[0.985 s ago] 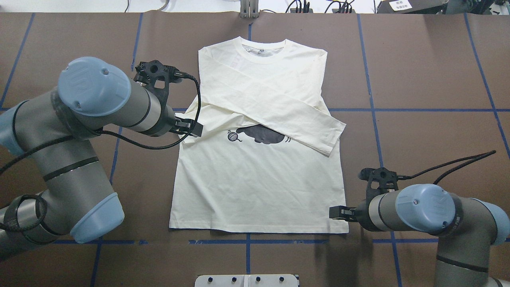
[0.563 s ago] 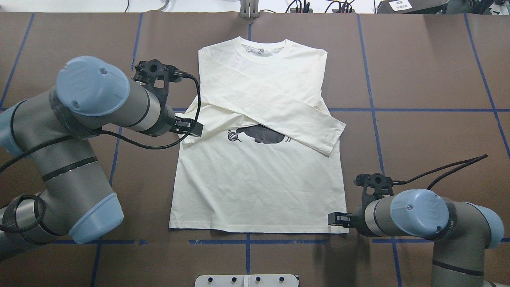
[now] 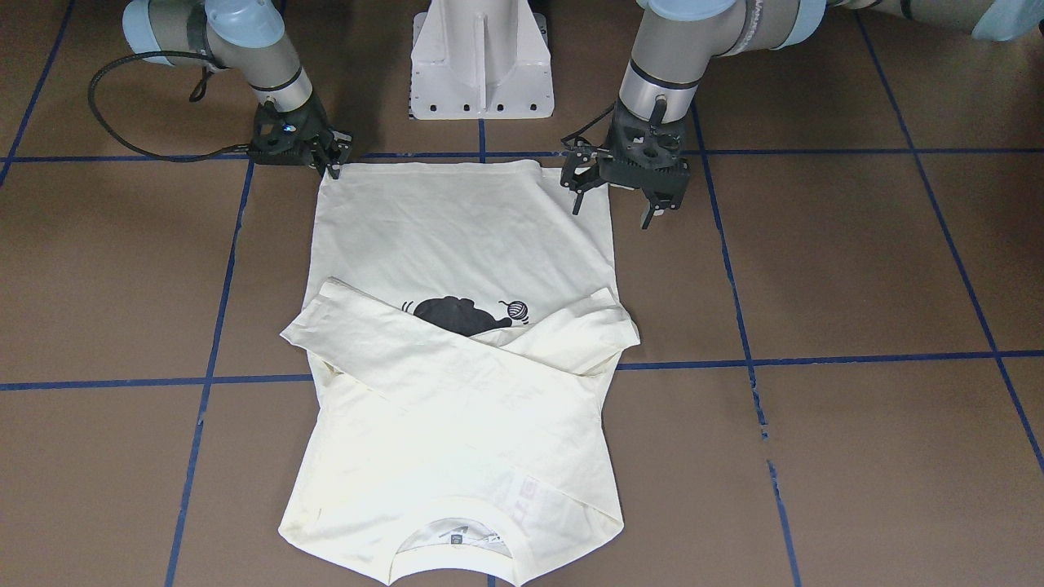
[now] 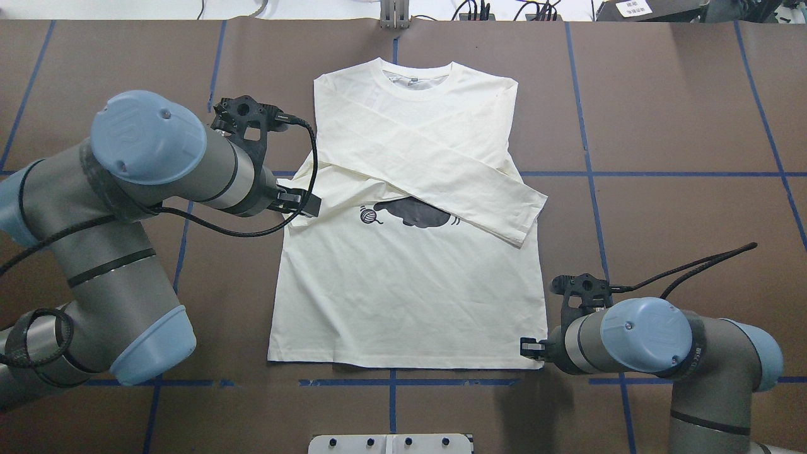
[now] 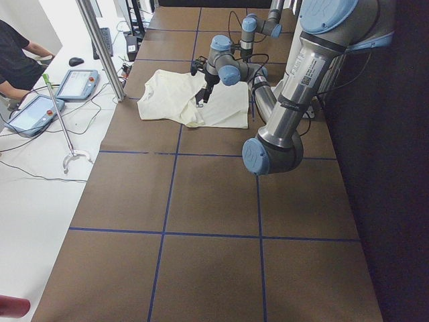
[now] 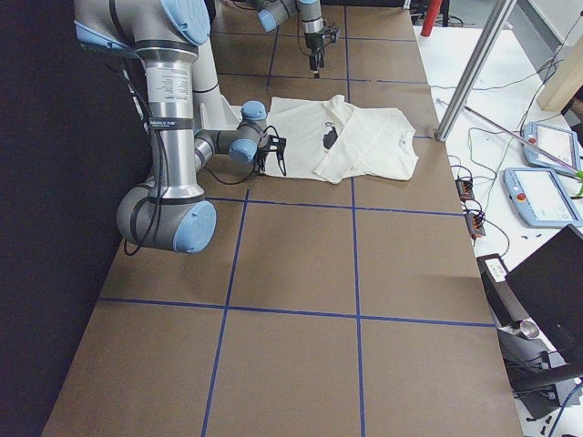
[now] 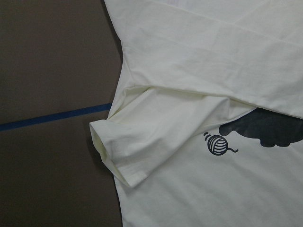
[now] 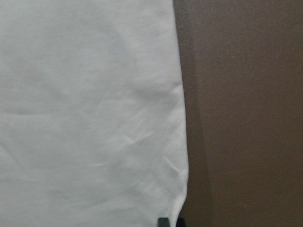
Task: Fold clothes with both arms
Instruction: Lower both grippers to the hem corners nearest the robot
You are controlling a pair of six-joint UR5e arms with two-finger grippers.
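The cream-white shirt point(image 4: 403, 296) lies flat and face up on the brown table, collar far from me. Both sleeves are folded across the chest, partly covering the black cat print point(image 4: 416, 214). My left gripper point(image 4: 309, 207) hovers over the sleeve cuff point(image 7: 113, 156) on my left. In the front-facing view it point(image 3: 612, 214) is open and empty, above the cloth. My right gripper point(image 4: 526, 347) is down at the shirt's near right hem corner point(image 8: 182, 203). Its fingers are still closing on that corner in the front-facing view point(image 3: 333, 167).
The white pedestal base point(image 3: 481, 65) stands at my near table edge, behind the hem. Blue tape lines point(image 4: 662, 174) cross the brown table cover. A metal pole point(image 5: 100, 47), tablets and an operator point(image 5: 20, 60) are beyond the table's far side.
My right gripper moved toward me and slightly left, down onto the hem's right corner. The left arm and the shirt hardly moved.
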